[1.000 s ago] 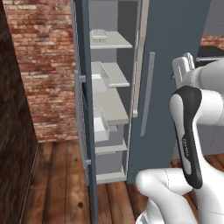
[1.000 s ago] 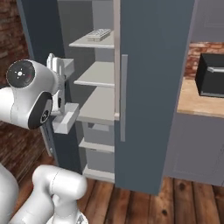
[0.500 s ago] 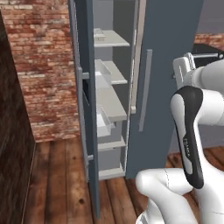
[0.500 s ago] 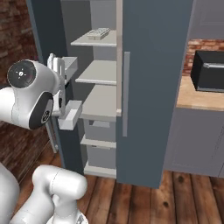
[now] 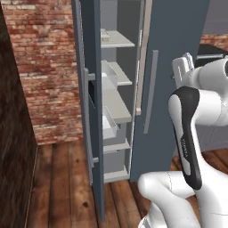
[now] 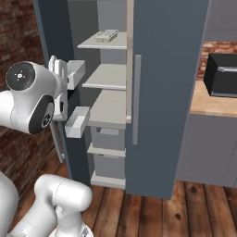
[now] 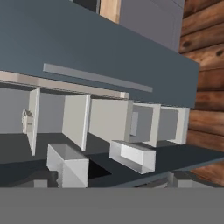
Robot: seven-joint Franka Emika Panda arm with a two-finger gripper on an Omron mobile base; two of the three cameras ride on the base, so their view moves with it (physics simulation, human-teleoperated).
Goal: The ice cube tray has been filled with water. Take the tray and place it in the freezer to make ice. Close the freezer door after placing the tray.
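The ice cube tray [image 6: 106,35] lies flat on the top white shelf inside the freezer [image 6: 113,106], and it also shows as a pale slab up high [image 5: 105,35]. The freezer door [image 5: 92,89] stands wide open, nearly edge-on, with white bins [image 6: 76,121] on its inner face. My gripper [image 7: 113,179] is open and holds nothing. It looks across the door's inner face, close to the bins [image 7: 131,155]. In this rolled view the tray [image 7: 27,121] is a small pale shape far at the left.
The plain slate-blue door [image 6: 171,92] with its long grey handle [image 6: 136,99] stays shut right of the open compartment. A dark oven [image 6: 223,74] sits on a wooden counter [image 6: 210,105] at the right. A brick wall [image 5: 44,67] and wooden floor [image 5: 62,187] lie left.
The whole picture has shifted a little, so the camera has moved. The tray still lies on the top shelf, the door is still open, and my gripper has stayed open.
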